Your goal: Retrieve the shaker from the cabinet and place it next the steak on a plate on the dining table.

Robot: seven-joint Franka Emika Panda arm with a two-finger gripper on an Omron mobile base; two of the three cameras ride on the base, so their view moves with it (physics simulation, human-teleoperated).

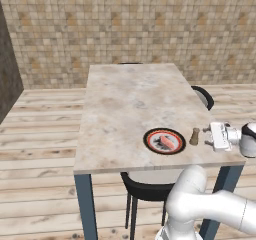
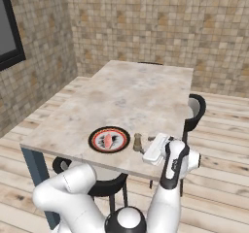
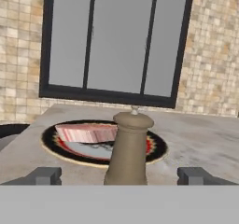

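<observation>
Tan tiled walls [image 1: 150,19] stand behind the table [image 1: 125,109], which rests on a pale wooden plank floor [image 1: 40,144]. Black chairs [image 1: 145,191] tuck around the table. A dark-framed window [image 3: 116,43] lies beyond it.

I see the tan wooden shaker [image 1: 194,136] standing upright on the beige marbled tabletop [image 1: 125,104], just beside the plate [image 1: 164,141], whose black rim and orange-red ring surround the reddish-pink steak [image 1: 166,142] lying at its centre.

I saw the dining table [image 1: 125,109] carrying the plate [image 1: 164,141] and, just beside it, the upright shaker [image 1: 194,136].
</observation>
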